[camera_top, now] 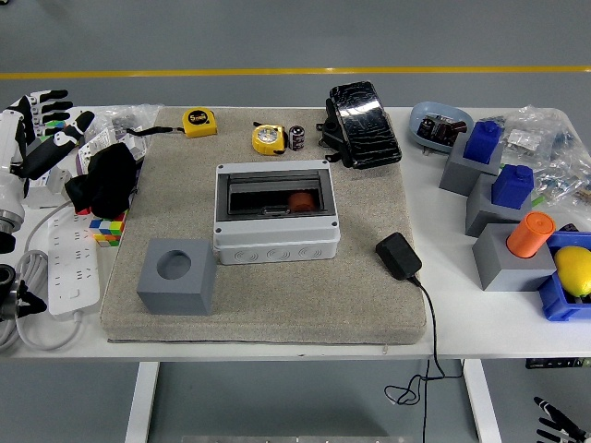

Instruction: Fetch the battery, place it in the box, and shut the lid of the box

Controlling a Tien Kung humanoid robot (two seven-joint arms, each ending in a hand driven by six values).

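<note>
One battery [296,137] stands on the mat beside a yellow tape measure [268,139], well behind the box [275,214]. Its tinted lid [274,199] looks shut, with something orange [299,200] inside (not clearly a battery), so fetching seems left. Left robot hand [46,120] hovers at the worktop's [443,314] left edge, fingers spread, empty. Mat around the box lies open.

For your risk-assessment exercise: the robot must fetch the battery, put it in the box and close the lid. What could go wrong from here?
1. The battery stands right beside a yellow tape measure; fingers may knock it over or catch the tape measure.
2. The left hand is far off at the table's left edge, above clutter it could snag.
3. The box seems to hold an orange object already, which could obstruct placement.
</note>
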